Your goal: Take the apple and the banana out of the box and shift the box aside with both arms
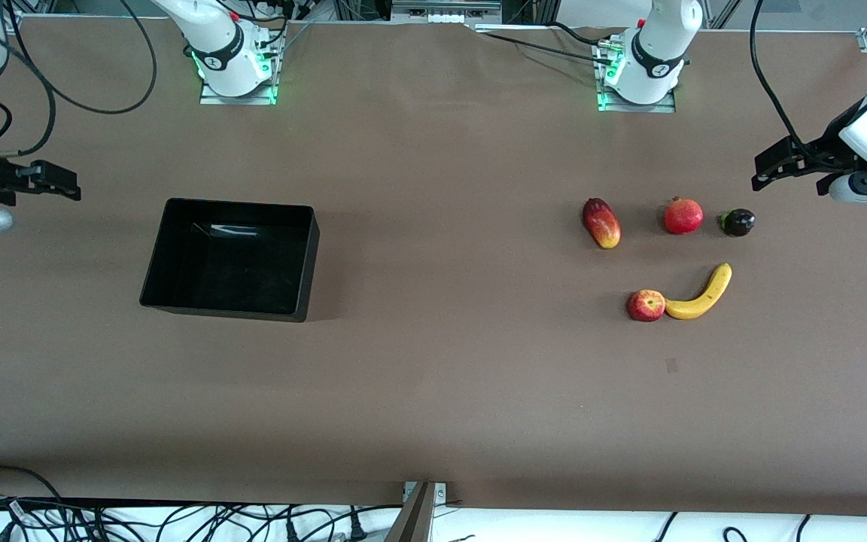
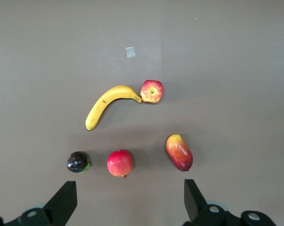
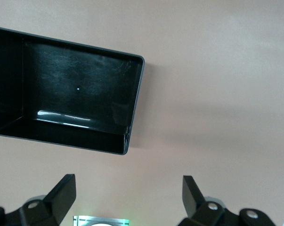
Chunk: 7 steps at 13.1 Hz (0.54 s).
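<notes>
Brown table (image 1: 433, 391): apple (image 1: 646, 306) touching banana (image 1: 701, 294).

The apple (image 1: 646, 306) touches the banana (image 1: 701, 294); mango (image 1: 601, 223), pomegranate (image 1: 683, 216) and a dark fruit (image 1: 737, 222) lie apart nearby.

A red-yellow mango (image 1: 601, 223), a red pomegranate (image 1: 683, 216) and a small dark purple fruit (image 1: 737, 222) lie in a row on the brown table (image 1: 433, 391). A pale scrap (image 1: 672, 365) sits closer to the front camera.
</notes>
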{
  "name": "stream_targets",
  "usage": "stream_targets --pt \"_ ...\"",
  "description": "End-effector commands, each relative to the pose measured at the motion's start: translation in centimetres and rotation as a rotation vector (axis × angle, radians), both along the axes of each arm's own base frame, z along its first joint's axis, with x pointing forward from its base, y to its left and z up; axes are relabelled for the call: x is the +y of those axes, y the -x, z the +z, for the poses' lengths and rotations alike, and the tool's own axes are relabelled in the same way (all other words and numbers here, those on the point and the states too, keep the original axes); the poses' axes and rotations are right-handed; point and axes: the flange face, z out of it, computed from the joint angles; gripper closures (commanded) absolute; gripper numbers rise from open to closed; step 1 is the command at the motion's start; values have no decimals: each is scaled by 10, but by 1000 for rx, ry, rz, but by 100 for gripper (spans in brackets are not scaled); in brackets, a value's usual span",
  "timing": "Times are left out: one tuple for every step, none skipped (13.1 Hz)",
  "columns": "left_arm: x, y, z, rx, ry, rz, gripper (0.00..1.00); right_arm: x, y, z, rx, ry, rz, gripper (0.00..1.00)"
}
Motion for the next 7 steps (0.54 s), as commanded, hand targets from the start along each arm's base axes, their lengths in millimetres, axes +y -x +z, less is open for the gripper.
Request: stream_targets --pt "-1 -3 5 5 2 -9 0 -12 25 14 -53 12 -39 0" --pt "-1 -3 5 5 2 -9 0 -20 30 32 -87 11 -55 0" --pt "-1 -3 5 6 2 -9 0 -20 30 37 -99 -13 -77 0" --pt "-1 -3 5 6 2 -9 0 -17 29 36 -101 -49 -138 0" --pt "-1 -2 6 5 2 -9 0 -12 29 39 -100 -70 -221 0" --pt "-1 -3 5 6 2 -9 0 -9 28 38 -99 -68 -262 0" --pt "-1 -3 5 6 3 -9 0 -7 25 35 -95 -60 -246 0"
